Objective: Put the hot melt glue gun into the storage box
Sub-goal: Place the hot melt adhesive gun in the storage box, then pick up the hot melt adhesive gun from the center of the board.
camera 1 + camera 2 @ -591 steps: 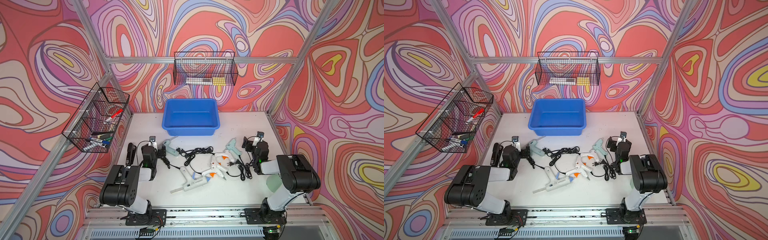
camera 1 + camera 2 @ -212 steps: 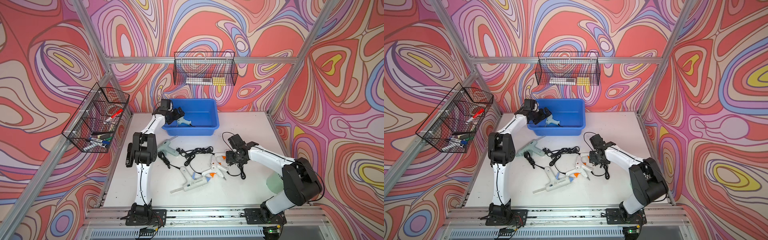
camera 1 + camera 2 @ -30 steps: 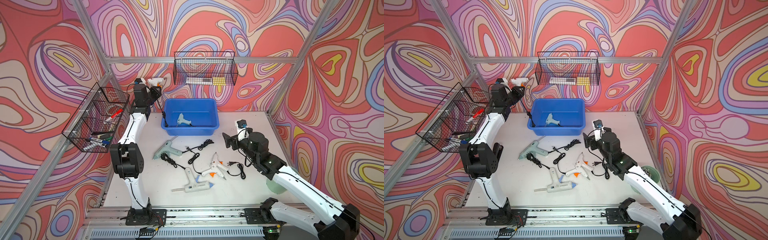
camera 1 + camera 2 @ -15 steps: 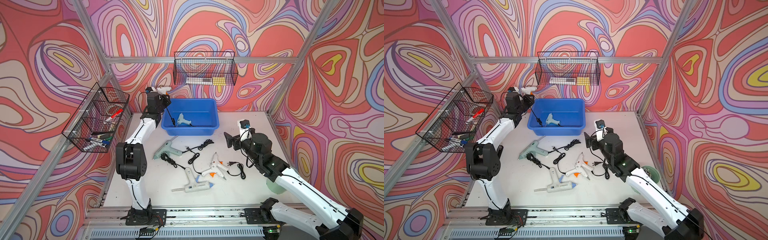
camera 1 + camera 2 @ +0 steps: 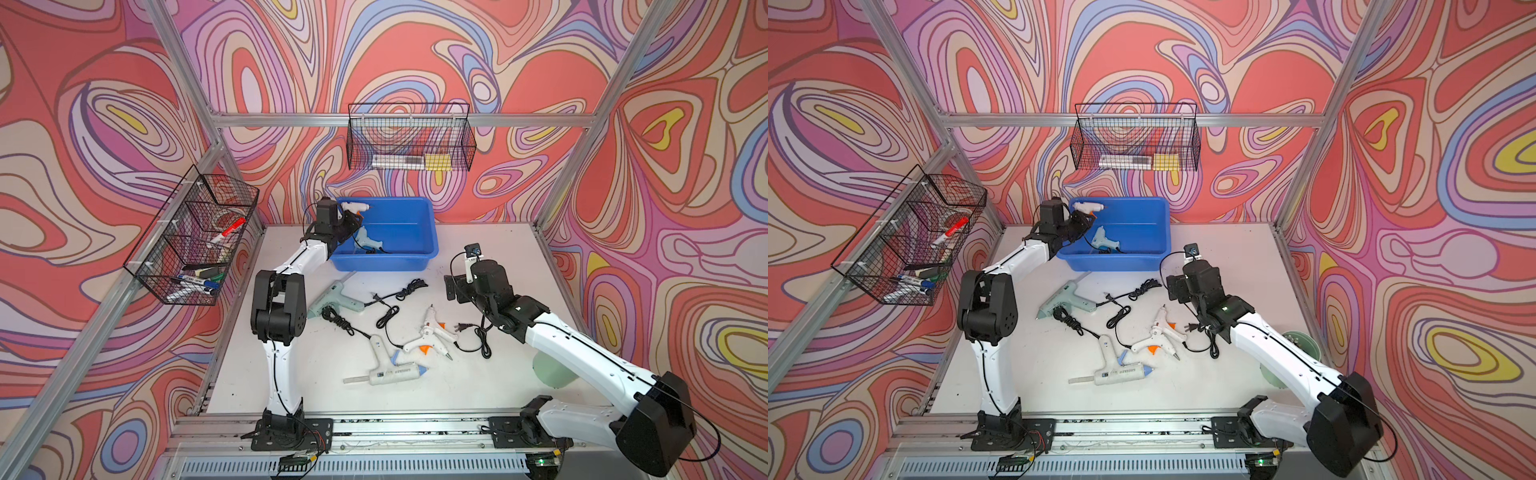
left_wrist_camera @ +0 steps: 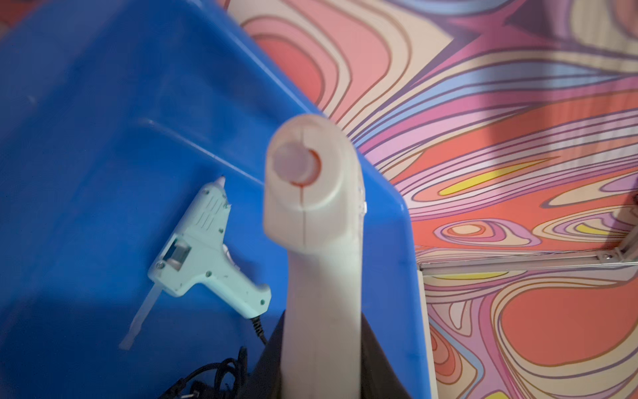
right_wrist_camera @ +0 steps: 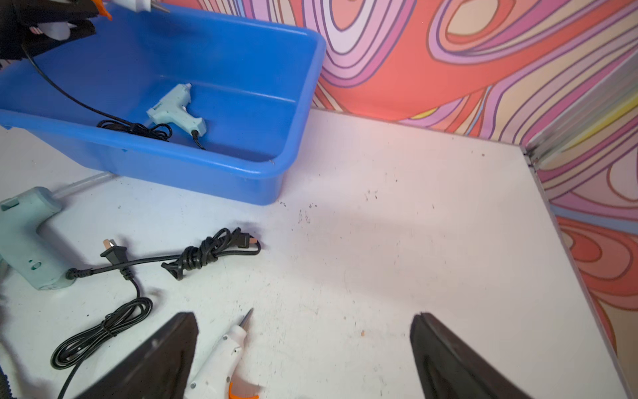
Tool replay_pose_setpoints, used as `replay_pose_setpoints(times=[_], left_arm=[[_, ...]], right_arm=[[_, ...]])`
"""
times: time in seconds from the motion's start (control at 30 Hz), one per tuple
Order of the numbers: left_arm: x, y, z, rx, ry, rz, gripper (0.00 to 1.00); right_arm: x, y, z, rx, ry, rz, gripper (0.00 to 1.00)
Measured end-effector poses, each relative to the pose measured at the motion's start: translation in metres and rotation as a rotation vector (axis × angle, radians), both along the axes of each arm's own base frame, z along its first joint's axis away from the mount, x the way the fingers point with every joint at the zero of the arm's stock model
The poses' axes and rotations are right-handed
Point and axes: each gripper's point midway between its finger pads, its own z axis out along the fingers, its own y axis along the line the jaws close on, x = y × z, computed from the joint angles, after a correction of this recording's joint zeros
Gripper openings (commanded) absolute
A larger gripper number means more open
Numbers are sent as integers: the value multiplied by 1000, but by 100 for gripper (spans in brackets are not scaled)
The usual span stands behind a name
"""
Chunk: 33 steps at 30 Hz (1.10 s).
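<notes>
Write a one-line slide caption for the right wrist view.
Open right gripper over the table; a mint glue gun lies inside the blue storage box.

This looks like a robot lab. The left arm (image 5: 272, 307) and the right arm (image 5: 582, 353) are bolted to a metal rail (image 5: 415, 426) by a white worktop (image 5: 498, 249). Silver bars (image 5: 282, 120) frame it like a box. The walls (image 5: 374, 50) are all bright swirls. Wire baskets hang there: a side basket (image 5: 195, 237) with marker pens (image 5: 197, 282) and a back basket (image 5: 409, 137).
</notes>
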Motion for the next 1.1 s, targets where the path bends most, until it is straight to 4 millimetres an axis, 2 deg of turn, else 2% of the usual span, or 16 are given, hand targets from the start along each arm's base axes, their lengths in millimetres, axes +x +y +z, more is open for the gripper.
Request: replay_pose_setpoints(times=[0.1,0.23,0.3,0.47,0.6,0.67,0.73,0.83,1.0,1.07,1.1], left_arm=[[-4,-3,-21,-2,55,-15,0],[-9,-7,-32,-4,87,-33,0],[-11,-10,-36,-1,94,-44,0],[-11,-15,-57,22,137,-77,9],[-11,-20,-80,44,192,-108,14],[-12,-21,-90,58,216,-123,23],[-14,-21,-94,73,231,-134,36],[-16,-21,-97,92,243,-146,52],[-18,-18,-98,123,251,-147,89],[-18,-15,-99,143,259,-139,99],[-19,-13,-99,153,263,-137,99]], right_arm=[[-6,-7,-12,22,48,-50,98],[-16,-14,-30,36,126,-106,98],[-21,-16,-46,39,188,-132,98],[-41,-13,-91,74,350,-154,97],[-65,-6,-125,109,470,-113,88],[-76,-2,-138,123,527,-88,74],[-82,1,-147,133,566,-69,67],[-87,7,-155,141,610,-45,64],[-92,11,-172,130,668,-24,62],[-92,13,-176,129,681,-17,62],[-92,13,-178,126,685,-15,62]])
